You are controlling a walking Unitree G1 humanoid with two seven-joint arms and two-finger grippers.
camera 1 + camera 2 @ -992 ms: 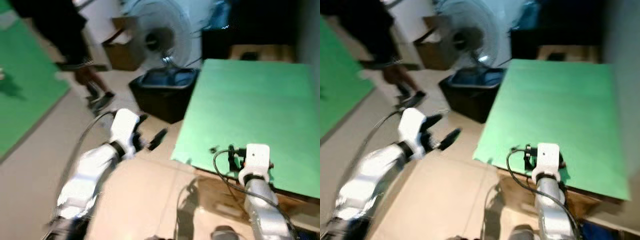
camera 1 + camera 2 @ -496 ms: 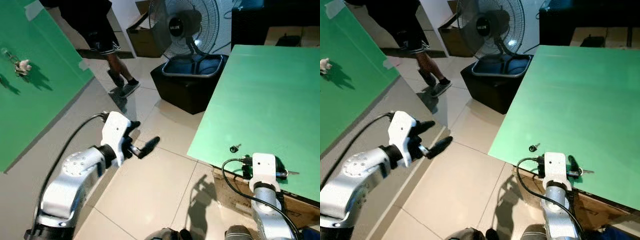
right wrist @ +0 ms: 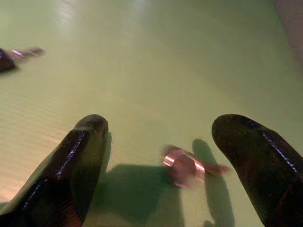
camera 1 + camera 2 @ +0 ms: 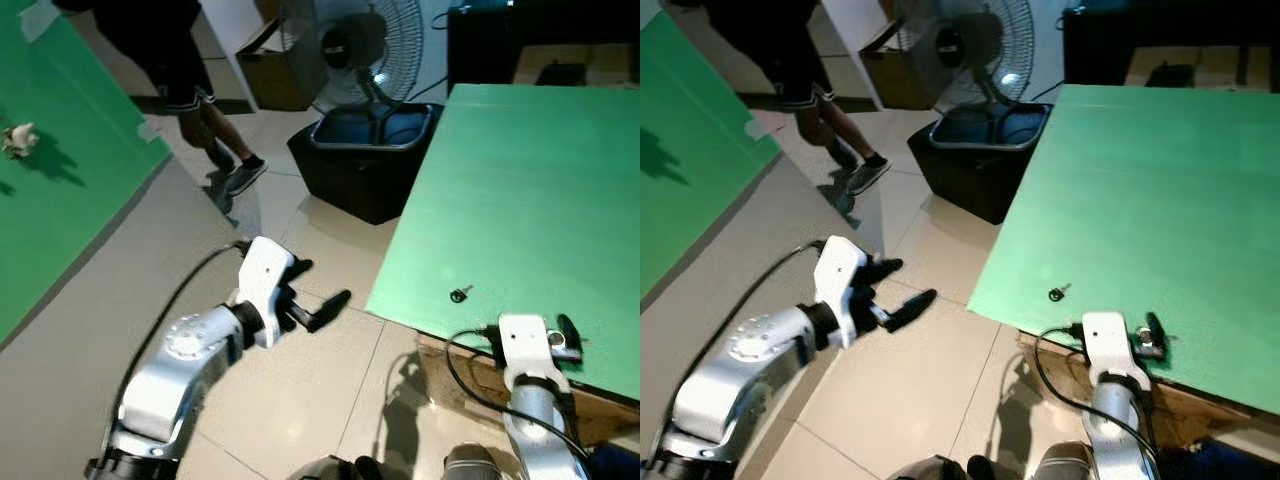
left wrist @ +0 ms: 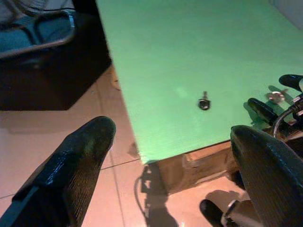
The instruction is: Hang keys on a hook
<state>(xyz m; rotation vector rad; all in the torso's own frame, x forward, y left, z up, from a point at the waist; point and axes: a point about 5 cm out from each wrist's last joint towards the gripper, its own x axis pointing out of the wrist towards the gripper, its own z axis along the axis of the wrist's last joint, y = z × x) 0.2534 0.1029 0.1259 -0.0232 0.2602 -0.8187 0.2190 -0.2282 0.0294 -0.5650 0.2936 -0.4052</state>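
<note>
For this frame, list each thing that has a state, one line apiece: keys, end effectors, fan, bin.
Black-head key: lying flat on the green table, untouched.
Silver key: flat on the table, between the open fingers, not gripped.
Right end effector: open, low over the silver key.
Left end effector: open, empty, over the floor.
Fan: upright; spinning or not, can't tell.
Bin: upright, lidless.

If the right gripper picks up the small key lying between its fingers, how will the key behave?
The key looks thin and flat on the green table, so the fingers may slide over it. It seems light and stiff, likely skidding if pushed, not rolling.
</note>
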